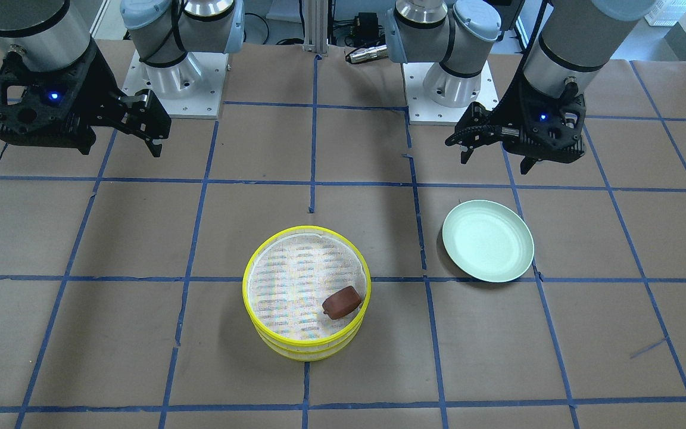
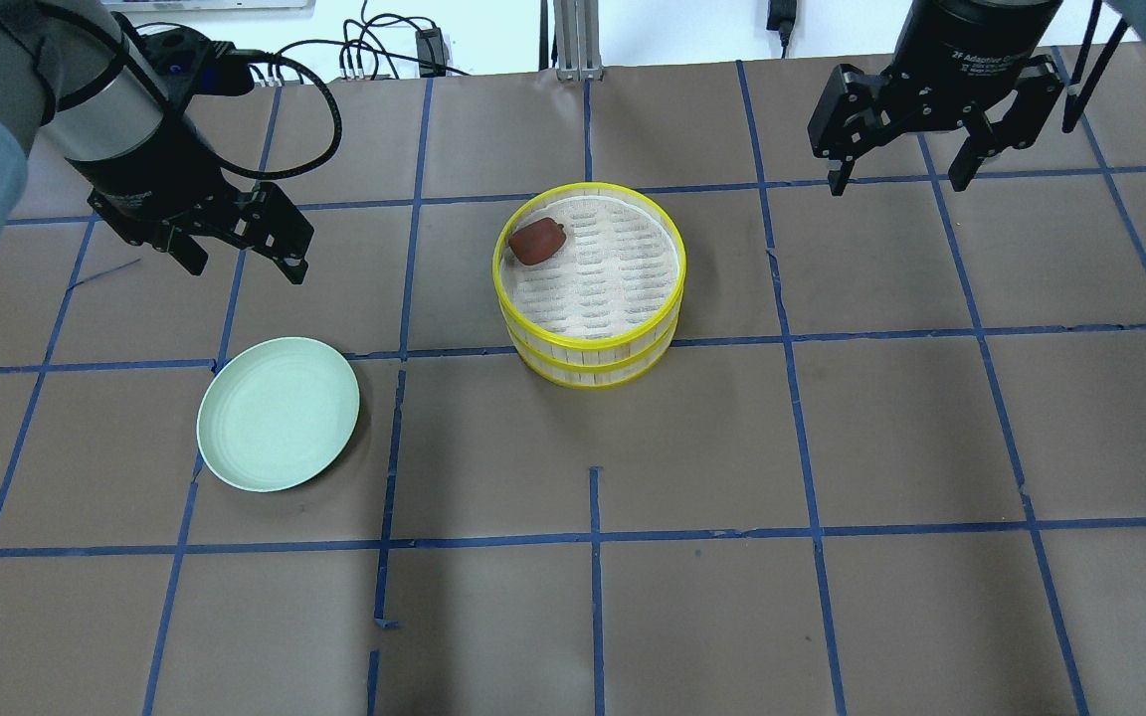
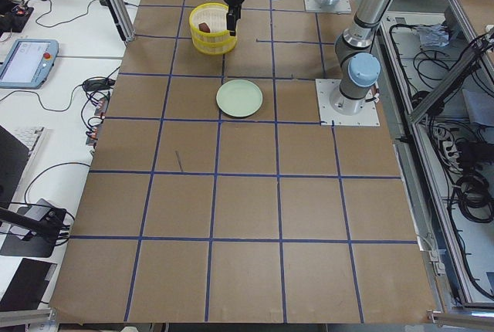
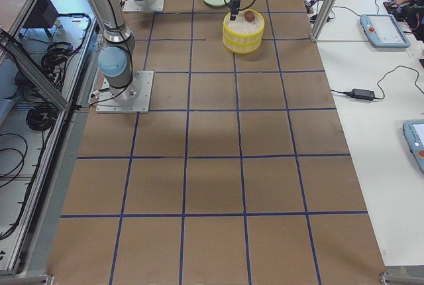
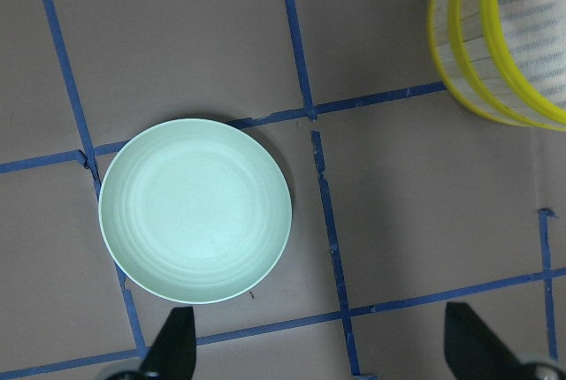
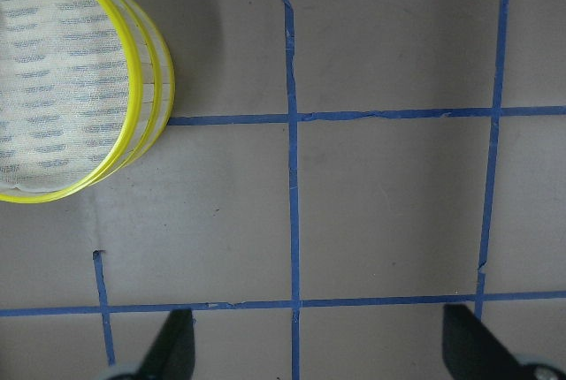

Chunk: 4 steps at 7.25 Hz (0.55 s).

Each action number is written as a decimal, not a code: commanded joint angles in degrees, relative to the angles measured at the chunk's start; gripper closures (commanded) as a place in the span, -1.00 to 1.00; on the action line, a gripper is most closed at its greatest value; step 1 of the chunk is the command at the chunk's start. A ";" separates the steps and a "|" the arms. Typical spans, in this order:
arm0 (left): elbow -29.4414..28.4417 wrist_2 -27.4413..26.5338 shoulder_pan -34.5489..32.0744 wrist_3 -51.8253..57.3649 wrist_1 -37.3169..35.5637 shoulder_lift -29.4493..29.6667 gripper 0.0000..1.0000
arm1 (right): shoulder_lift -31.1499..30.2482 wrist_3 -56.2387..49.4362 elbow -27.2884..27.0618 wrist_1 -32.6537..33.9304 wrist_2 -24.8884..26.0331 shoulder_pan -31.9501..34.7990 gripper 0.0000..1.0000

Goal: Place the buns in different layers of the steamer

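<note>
A yellow two-layer steamer (image 2: 590,283) stands stacked mid-table, also in the front view (image 1: 306,292). One brown bun (image 2: 537,242) lies in the top layer near its rim, seen too in the front view (image 1: 342,302). The lower layer's inside is hidden. My left gripper (image 2: 243,245) is open and empty, hovering above the table behind the pale green plate (image 2: 279,413). My right gripper (image 2: 899,149) is open and empty, high at the far right of the steamer. The plate (image 5: 195,209) is empty in the left wrist view.
The table is brown paper with a blue tape grid. The two arm bases (image 1: 182,83) stand on white plates at the robot's side. The steamer's edge shows in the right wrist view (image 6: 84,88).
</note>
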State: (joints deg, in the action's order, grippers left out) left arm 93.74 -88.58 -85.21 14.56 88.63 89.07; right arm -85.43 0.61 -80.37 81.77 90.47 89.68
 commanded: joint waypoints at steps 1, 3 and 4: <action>0.04 -0.01 0.04 0.03 0.13 -0.13 -1.00 | 0.00 0.00 -0.05 -0.03 0.05 -0.03 -1.00; 0.21 0.08 0.04 -0.05 0.14 -0.13 -1.00 | 0.00 0.00 -0.23 -0.03 0.05 -0.03 -1.00; 0.30 -0.01 0.04 -0.05 0.14 -0.13 -1.00 | 0.00 0.00 -0.32 -0.03 0.14 -0.03 -1.00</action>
